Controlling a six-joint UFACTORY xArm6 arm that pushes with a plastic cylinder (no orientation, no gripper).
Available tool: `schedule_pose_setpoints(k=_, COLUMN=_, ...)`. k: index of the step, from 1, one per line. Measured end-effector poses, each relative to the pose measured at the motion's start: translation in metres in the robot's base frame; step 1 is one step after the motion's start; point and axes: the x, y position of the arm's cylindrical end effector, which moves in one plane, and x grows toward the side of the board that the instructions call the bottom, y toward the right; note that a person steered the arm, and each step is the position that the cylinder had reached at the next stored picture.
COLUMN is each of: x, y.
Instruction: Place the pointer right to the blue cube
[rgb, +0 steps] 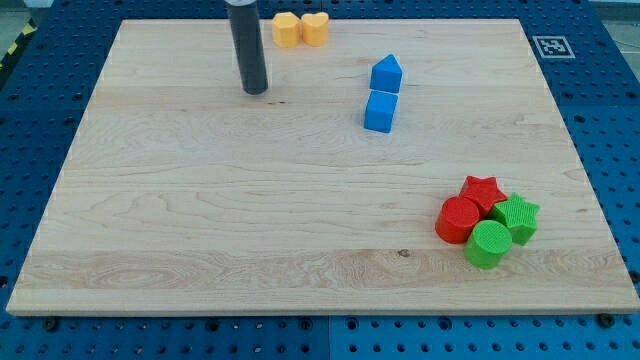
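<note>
- My tip (255, 90): the lower end of a straight dark rod, resting on the wooden board (200, 230) in its upper-left region. The rod stands nearly upright and leaves the frame at the view's top. It has no jaws and holds nothing; no block touches it.
- Yellow blocks (300, 29): two pieces side by side at the board's top edge, just up and to the view's right of the rod; their exact shapes are hard to make out. They lie near the tip but apart from it.
- Blue cube (380, 112): the task's reference block, in the upper middle of the board, well to the view's right of the tip and slightly lower.
- Blue triangular block (386, 74): directly above the cube, touching it or nearly so.
- Task progress: judged not yet done. The tip sits on the cube's left; the bare board to the cube's right is the goal.
- Remaining move, as a judgement: the tip must pass round the blue pair, probably below the cube, without nudging it.
- Far cluster: red star (483, 190), red cylinder (459, 220), green star (518, 215) and green cylinder (489, 244), packed together at lower right, well clear of the likely path.
- Fiducial marker (549, 46): at the board's upper-right corner.
</note>
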Motion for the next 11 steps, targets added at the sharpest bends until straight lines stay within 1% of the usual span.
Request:
schedule_pose_setpoints(k=1, x=0.026, y=0.024)
schedule_pose_setpoints(k=3, x=0.069, y=0.102)
schedule_pose_setpoints(k=5, x=0.072, y=0.107)
schedule_pose_setpoints(k=6, x=0.094, y=0.119)
schedule_pose_setpoints(k=7, x=0.103, y=0.160)
schedule_pose_setpoints(k=8, x=0.103, y=0.203)
schedule_pose_setpoints(k=9, x=0.083, y=0.225)
schedule_pose_setpoints(k=10, x=0.070, y=0.206)
schedule_pose_setpoints(k=11, x=0.070, y=0.176)
